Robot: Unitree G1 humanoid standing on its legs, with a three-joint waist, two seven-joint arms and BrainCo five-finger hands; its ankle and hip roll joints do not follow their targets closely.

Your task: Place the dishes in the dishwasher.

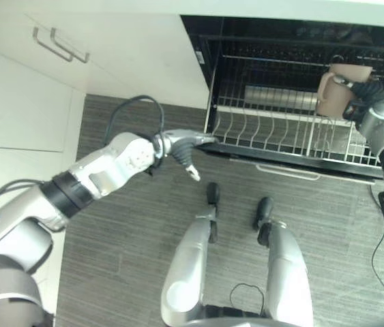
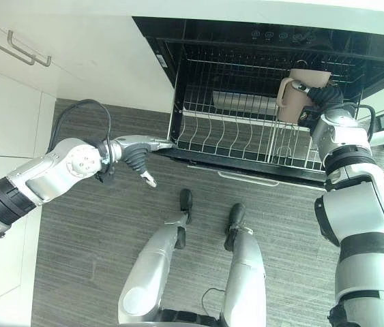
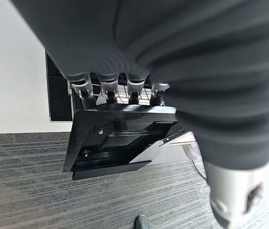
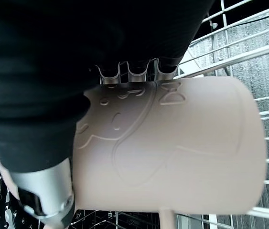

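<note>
Beige mug (image 1: 342, 90) up over the pulled-out wire rack (image 1: 294, 139) of the open dishwasher (image 1: 301, 48), gripped in the right hand (image 1: 363, 95), handle facing the robot's left. Left hand (image 1: 190, 144) out at the rack's near left corner, fingers stretched straight along the rim, thumb hanging below, nothing held. White cabinet doors with bar handles (image 1: 58, 44) off to the left, grey striped carpet (image 1: 123, 259) below. From the right eye, same picture: mug (image 2: 301, 94) above the rack's right part, clear of the tines, right hand (image 2: 323, 97) wrapped behind it; left hand (image 2: 139, 151) at the rack's corner. Left wrist view: fingers (image 3: 106, 85) side by side, straight, tips reaching the upper edge of the dark dishwasher door (image 3: 120, 138), wire rack just past them. Right wrist view: mug's embossed beige wall (image 4: 182, 148) close up, fingers (image 4: 138, 69) curled over its far side, thumb (image 4: 46, 191) clamped on the near side, white rack wires (image 4: 268, 138) behind.
</note>
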